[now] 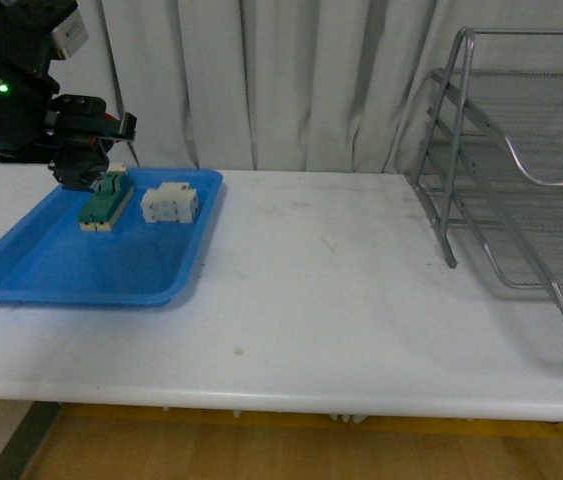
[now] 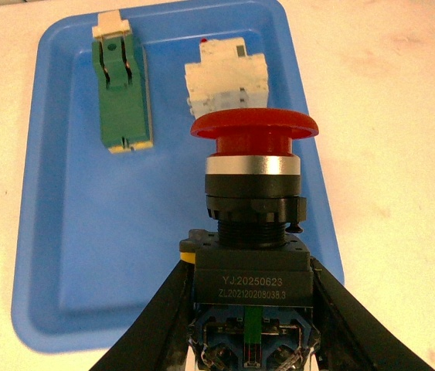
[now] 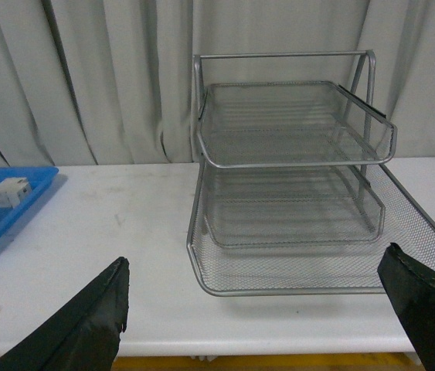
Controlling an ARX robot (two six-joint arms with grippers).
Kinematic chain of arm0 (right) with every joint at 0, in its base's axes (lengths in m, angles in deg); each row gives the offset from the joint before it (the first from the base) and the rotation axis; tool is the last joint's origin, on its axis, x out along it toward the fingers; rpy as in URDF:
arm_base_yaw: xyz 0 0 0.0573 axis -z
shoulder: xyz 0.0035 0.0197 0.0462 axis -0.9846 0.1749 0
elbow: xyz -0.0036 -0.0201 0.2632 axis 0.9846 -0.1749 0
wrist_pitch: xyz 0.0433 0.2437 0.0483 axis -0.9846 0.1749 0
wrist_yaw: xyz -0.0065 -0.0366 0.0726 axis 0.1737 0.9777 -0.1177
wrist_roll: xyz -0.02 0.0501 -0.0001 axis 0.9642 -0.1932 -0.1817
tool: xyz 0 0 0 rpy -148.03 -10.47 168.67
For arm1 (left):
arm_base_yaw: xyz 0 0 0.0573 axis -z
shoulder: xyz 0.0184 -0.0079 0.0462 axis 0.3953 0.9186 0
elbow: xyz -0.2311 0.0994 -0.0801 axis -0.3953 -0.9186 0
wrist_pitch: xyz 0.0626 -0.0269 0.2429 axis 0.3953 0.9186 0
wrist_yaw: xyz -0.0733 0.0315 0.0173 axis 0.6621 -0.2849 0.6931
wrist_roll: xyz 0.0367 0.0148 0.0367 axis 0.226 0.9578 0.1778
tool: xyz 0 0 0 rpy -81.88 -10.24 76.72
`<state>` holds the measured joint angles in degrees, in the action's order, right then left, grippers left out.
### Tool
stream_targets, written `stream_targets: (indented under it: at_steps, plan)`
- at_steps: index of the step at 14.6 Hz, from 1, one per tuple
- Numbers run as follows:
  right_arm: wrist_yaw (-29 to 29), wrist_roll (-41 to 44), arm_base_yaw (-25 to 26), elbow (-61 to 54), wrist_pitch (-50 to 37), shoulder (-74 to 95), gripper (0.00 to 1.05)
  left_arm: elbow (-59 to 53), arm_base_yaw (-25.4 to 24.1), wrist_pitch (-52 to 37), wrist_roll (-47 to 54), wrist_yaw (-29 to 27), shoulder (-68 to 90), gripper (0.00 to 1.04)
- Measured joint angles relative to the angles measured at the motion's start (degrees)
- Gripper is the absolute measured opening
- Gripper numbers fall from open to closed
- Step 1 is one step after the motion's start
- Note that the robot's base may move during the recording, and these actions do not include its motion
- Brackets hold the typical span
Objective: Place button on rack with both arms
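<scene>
My left gripper (image 2: 252,313) is shut on the button (image 2: 253,131), its black fingers (image 2: 159,313) clamping the black boxy body while the red mushroom cap points away from the wrist. In the front view the left gripper (image 1: 86,168) hovers over the far left corner of the blue tray (image 1: 61,270), and the button is hard to make out there. The silver two-tier wire rack (image 1: 541,230) stands at the table's right end. In the right wrist view my right gripper (image 3: 259,309) is open and empty, in front of the rack (image 3: 317,263) and apart from it.
The blue tray (image 2: 70,255) holds a green-topped beige switch block (image 1: 106,200) (image 2: 124,93) and a white block (image 1: 169,204) (image 2: 225,77). The white table (image 1: 341,300) lies between tray and rack. Grey curtains hang behind. The tray's corner also shows in the right wrist view (image 3: 1,220).
</scene>
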<state>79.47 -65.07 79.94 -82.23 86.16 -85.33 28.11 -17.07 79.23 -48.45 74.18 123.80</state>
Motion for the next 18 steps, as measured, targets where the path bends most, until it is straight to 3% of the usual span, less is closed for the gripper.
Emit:
stream_targets:
  at_steps: [6, 9, 14, 18]
  plan:
    - [0.0, 0.0, 0.0, 0.0, 0.0, 0.0, 0.98, -7.3, 0.4, -0.5, 0.6, 0.2, -6.7, 0.36]
    - [0.0, 0.0, 0.0, 0.0, 0.0, 0.0, 0.98, -18.1, 0.7, -1.2, 0.7, 0.7, -19.4, 0.36]
    - [0.0, 0.0, 0.0, 0.0, 0.0, 0.0, 0.98, -27.4, -5.2, -3.0, 2.1, 2.7, -25.2, 0.36]
    - [0.0, 0.0, 0.0, 0.0, 0.0, 0.0, 0.98, -28.0, -5.6, -4.0, 3.2, 3.5, -26.1, 0.36]
